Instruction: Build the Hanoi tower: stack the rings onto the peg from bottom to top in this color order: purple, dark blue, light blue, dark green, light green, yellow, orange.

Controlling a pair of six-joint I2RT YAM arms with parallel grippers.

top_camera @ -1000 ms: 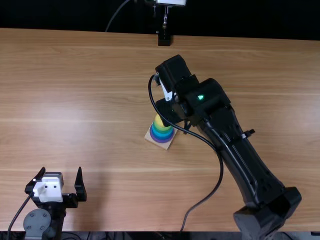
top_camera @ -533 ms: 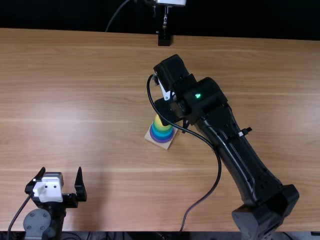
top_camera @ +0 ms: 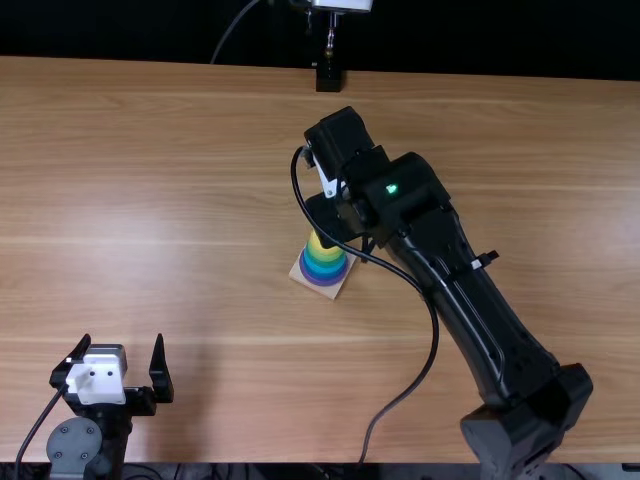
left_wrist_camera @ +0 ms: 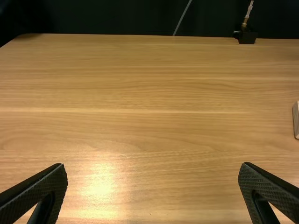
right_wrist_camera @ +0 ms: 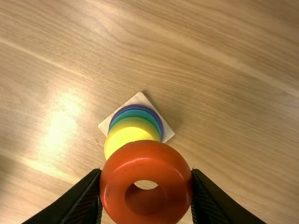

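Near the table's middle the wooden base [top_camera: 332,290] carries a stack whose purple ring [top_camera: 325,280], blue rings, green and yellow ring [top_camera: 322,243] show. My right gripper [top_camera: 330,225] hangs over the stack's far side, its fingertips hidden from above by the arm. In the right wrist view the orange ring [right_wrist_camera: 145,158] is gripped between both fingers of my right gripper [right_wrist_camera: 145,183], above and partly over the yellow ring [right_wrist_camera: 128,134]; the peg is hidden. My left gripper [top_camera: 130,362] stands open at the near left, and also open in the left wrist view [left_wrist_camera: 153,169].
A black stand [top_camera: 328,78] is at the table's far edge. A black cable [top_camera: 433,330] loops from the right arm over the table. The base's corner [left_wrist_camera: 296,120] shows at the edge of the left wrist view.
The right arm and its gripper have shifted slightly left and toward the far side in the top view. The left arm and the stack have kept still.
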